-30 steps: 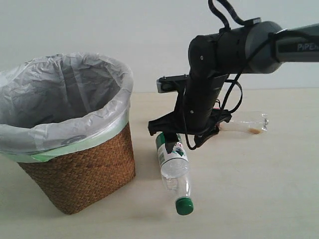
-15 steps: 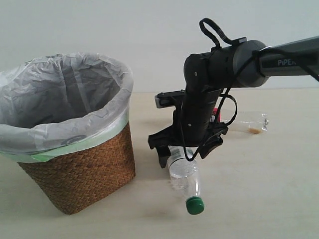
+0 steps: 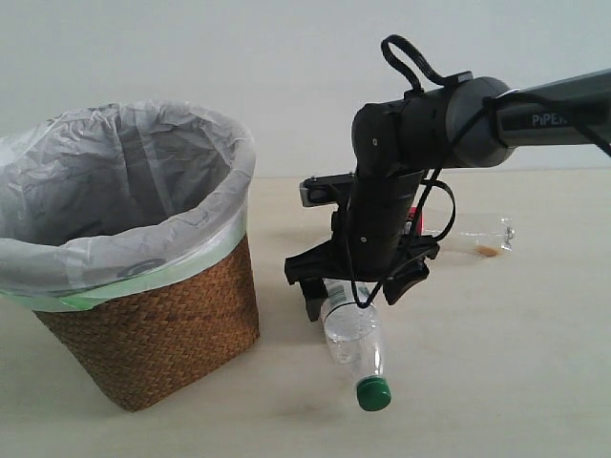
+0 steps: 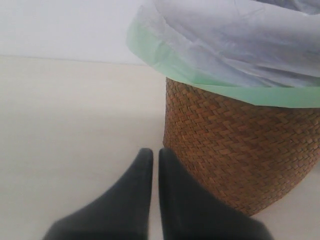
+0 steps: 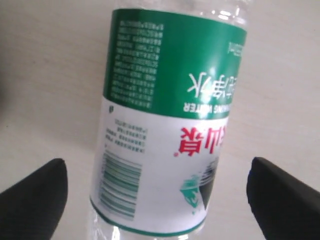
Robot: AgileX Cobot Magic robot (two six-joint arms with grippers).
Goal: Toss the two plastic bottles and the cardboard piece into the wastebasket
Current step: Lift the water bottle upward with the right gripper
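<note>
The wider clear bottle (image 3: 353, 342) with the green cap lies on the table, cap toward the front. My right gripper (image 3: 355, 294) is down over its labelled end, open, one finger on each side. In the right wrist view the green-white label (image 5: 165, 125) fills the gap between the two fingers of that gripper (image 5: 155, 167), which stand apart from it. The slimmer bottle (image 3: 480, 236) lies behind the right arm, partly hidden. The wicker wastebasket (image 3: 153, 324) with its bag stands at the left. My left gripper (image 4: 151, 154) is shut and empty, low beside the wastebasket's wall (image 4: 240, 150). No cardboard piece is in view.
The right arm (image 3: 430, 114) reaches in from the upper right above the table. A pale wall runs behind the table's far edge.
The right gripper has dropped lower over the green-capped bottle, and the bottle has shifted a little to the right. In the last half second almost nothing moved.
</note>
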